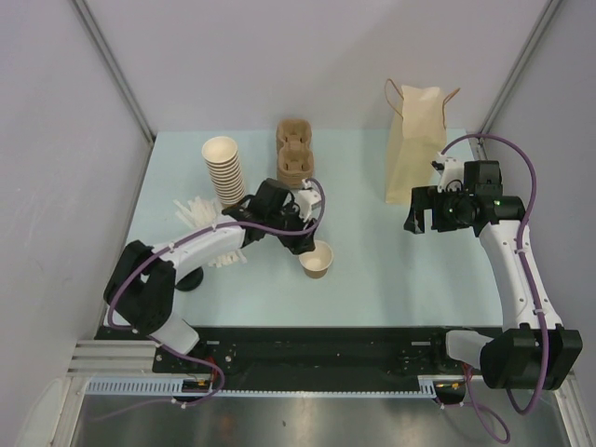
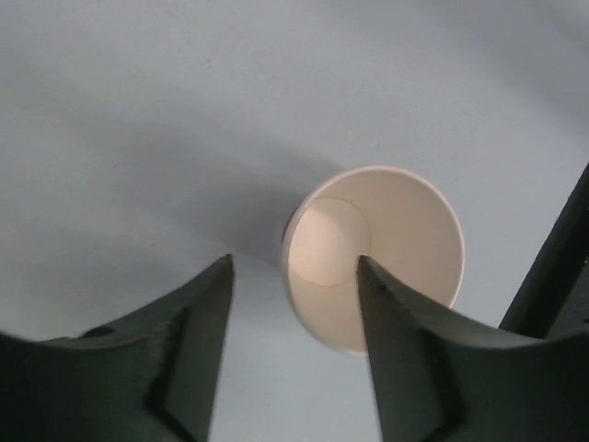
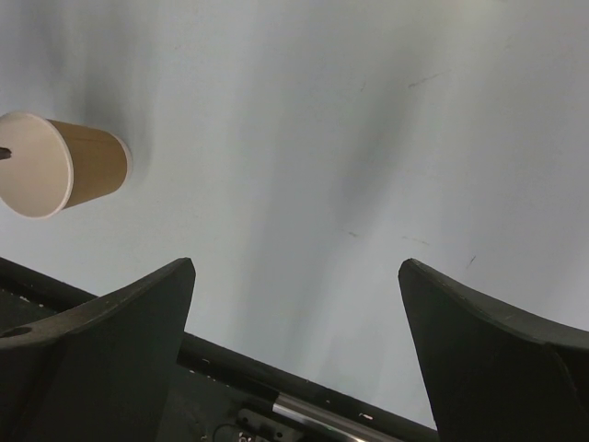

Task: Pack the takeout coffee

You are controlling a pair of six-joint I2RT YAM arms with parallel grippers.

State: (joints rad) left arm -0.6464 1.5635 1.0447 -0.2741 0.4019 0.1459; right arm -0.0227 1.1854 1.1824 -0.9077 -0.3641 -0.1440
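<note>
No cup with a black lid is in view. A single lidless brown paper cup (image 1: 317, 260) with a cream inside stands upright on the pale table. My left gripper (image 1: 300, 240) hovers just behind and left of it, open and empty. In the left wrist view the cup (image 2: 396, 239) lies just beyond the fingertips, and the right finger (image 2: 396, 322) overlaps its rim. My right gripper (image 1: 421, 222) is open and empty, held above the table in front of the paper bag. The cup also shows at the far left of the right wrist view (image 3: 69, 166).
A brown paper bag (image 1: 415, 144) stands at the back right. A tall stack of lidless cups (image 1: 223, 168) and cardboard cup carriers (image 1: 295, 154) stand at the back centre. White sticks (image 1: 194, 214) lie under the left arm. A black rail (image 1: 326, 345) runs along the near edge.
</note>
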